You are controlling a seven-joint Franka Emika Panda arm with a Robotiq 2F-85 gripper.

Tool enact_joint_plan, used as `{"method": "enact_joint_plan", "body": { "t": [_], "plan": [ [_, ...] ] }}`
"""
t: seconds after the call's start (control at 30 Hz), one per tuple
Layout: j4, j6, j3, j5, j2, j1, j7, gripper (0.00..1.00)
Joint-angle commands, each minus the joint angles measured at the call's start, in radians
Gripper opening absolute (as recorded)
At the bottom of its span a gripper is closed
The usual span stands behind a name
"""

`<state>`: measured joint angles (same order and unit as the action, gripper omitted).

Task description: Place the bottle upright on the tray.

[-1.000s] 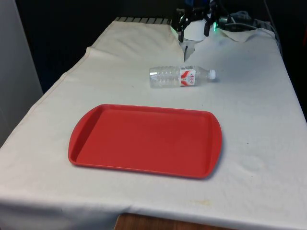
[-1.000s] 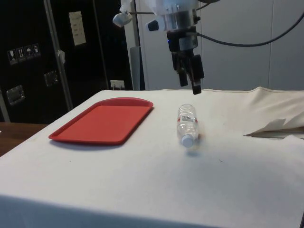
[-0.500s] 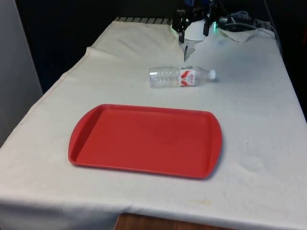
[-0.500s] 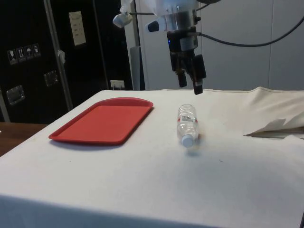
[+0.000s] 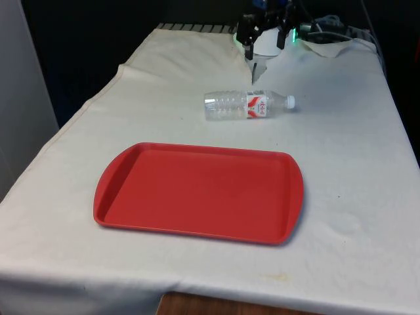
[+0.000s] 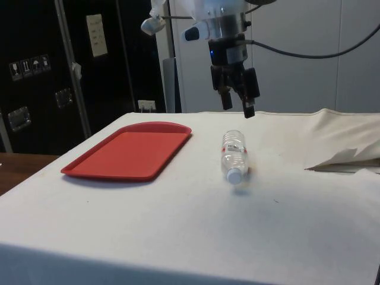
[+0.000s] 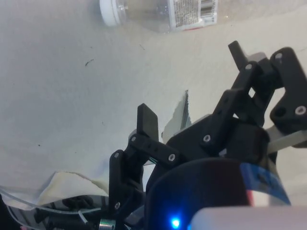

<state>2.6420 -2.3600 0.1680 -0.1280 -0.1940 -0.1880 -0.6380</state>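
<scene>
On the white tablecloth (image 5: 367,164), beyond the far edge of the flat red plastic tray (image 5: 198,192), a clear ribbed plastic water bottle with a red-and-white label and a white cap (image 5: 246,105) lies on its side, its cap pointing towards the front view's right; bottle and tray are apart, with bare cloth between them, and the tray holds nothing, so the task is at its start. The black two-finger gripper (image 6: 237,109) hangs above the table over the bottle's far side, clear of it; from the side its two fingers stand visibly apart with nothing between them, and the wrist view agrees, showing the fingers (image 7: 146,122) spread and the bottle's cap end and label (image 7: 160,12) beyond them. Spread and unloaded, the claw looks readied for a descent onto the bottle's body; because the bottle lies flat and must end upright, the grasp probably needs to fall across the barrel, followed by a turn of the wrist before setting down. A round bottle like this may roll if one finger touches first.
</scene>
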Motion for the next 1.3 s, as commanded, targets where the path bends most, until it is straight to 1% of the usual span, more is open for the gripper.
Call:
{"method": "enact_joint_plan", "body": {
  "t": [0.0, 0.13, 0.17, 0.2, 0.43, 0.47, 0.53, 0.77, 0.8, 0.87, 1.1, 1.13, 1.17, 1.27],
  "plan": [
    [-0.003, -0.004, -0.001, -0.009, 0.006, 0.000, -0.001, 1.00],
    [-0.004, -0.004, -0.001, -0.009, 0.008, 0.000, -0.020, 1.00],
    [-0.001, 0.000, 0.000, 0.000, 0.002, 0.000, -0.020, 1.00],
    [-0.004, -0.004, -0.001, -0.009, 0.008, 0.000, -0.026, 1.00],
    [-0.007, -0.004, -0.001, -0.009, 0.014, 0.000, -0.067, 1.00],
    [-0.005, 0.000, 0.000, 0.000, 0.009, 0.000, -0.068, 1.00],
    [-0.008, -0.004, -0.001, -0.009, 0.015, 0.000, -0.077, 1.00],
    [-0.010, -0.006, -0.001, -0.008, 0.021, 0.000, -0.123, 1.00],
    [-0.007, 0.000, 0.000, 0.000, 0.015, 0.000, -0.126, 1.00],
    [-0.010, -0.006, -0.001, -0.008, 0.022, 0.000, -0.128, 1.00],
    [-0.011, -0.007, -0.002, -0.008, 0.024, -0.001, -0.173, 1.00],
    [-0.010, 0.000, -0.001, 0.000, 0.021, -0.001, -0.176, 1.00],
    [-0.011, -0.008, -0.002, -0.008, 0.024, -0.001, -0.185, 1.00],
    [-0.011, -0.009, -0.002, -0.008, 0.025, -0.001, -0.201, 1.00]
  ]
}}
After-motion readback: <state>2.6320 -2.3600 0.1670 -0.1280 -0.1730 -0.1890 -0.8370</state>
